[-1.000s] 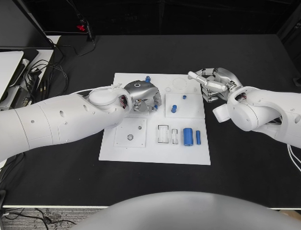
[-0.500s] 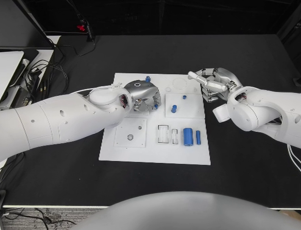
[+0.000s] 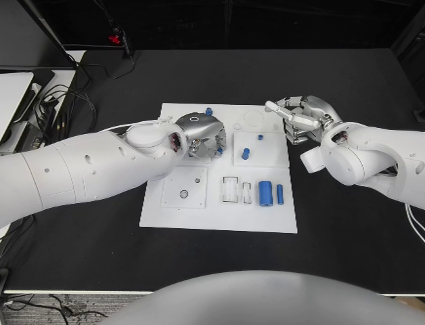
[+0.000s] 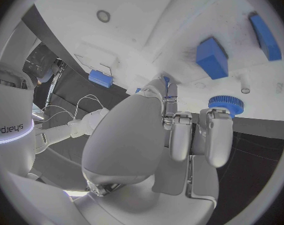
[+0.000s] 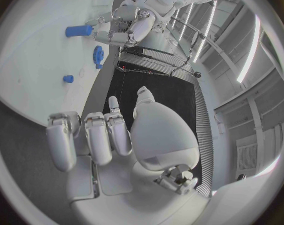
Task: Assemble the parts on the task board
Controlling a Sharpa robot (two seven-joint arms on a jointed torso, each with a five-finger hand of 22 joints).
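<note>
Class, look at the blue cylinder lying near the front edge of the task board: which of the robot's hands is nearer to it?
Left. The left hand hovers over the board's back left part, behind and to the left of the blue cylinder; the right hand is beyond the board's far right edge.

Your left arm reaches in from the left, its silver left hand (image 3: 199,135) turned palm down, fingers (image 4: 218,135) curled in close together. Your right arm bends in from the right, its right hand (image 3: 300,116) raised, fingers (image 5: 94,135) side by side, loosely bent, holding nothing.
</note>
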